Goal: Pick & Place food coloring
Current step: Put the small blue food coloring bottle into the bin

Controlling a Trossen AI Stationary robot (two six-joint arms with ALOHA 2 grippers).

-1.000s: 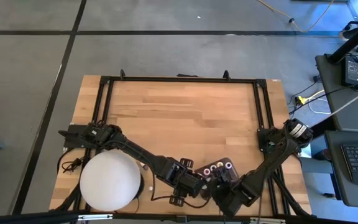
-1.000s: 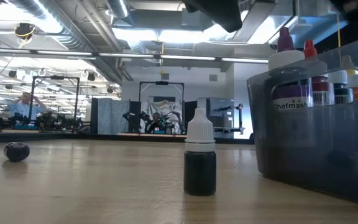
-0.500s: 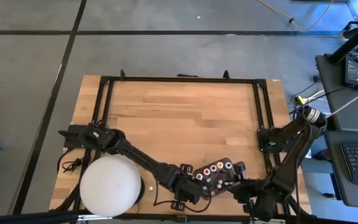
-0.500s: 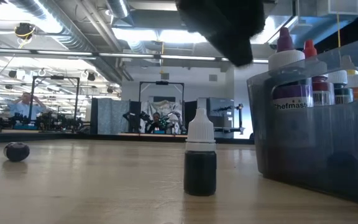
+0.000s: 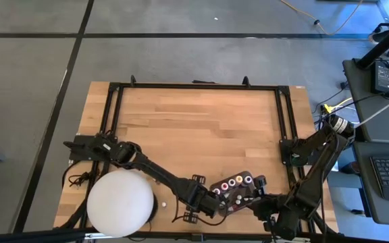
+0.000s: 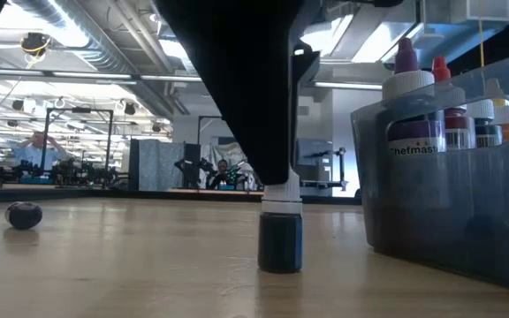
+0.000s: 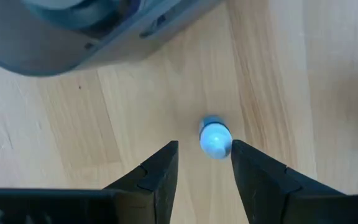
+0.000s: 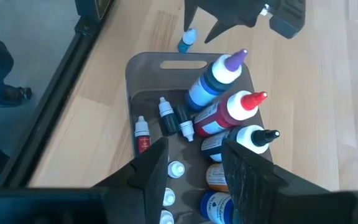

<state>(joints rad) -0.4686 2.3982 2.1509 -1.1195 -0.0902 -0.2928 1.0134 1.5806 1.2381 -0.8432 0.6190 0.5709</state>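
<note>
**One small bottle left outside the tray**

Most of the food coloring already stands in the dark grey tray: a purple-topped bottle, a red-topped one, a white-and-black-topped one and several tiny ones beside them. As far as I can see, one small bottle with a white cap and dark contents is not yet in; it stands upright on the wooden table, just beside the tray's end.

My left gripper is down over that bottle. From my wrist I look onto its pale cap, which sits just ahead of my fingertips and closer to one finger than to the other. My fingers are parted around the cap and not yet pinching it, so nothing is held.

My right gripper waits above the tray, fingers apart and empty
</note>
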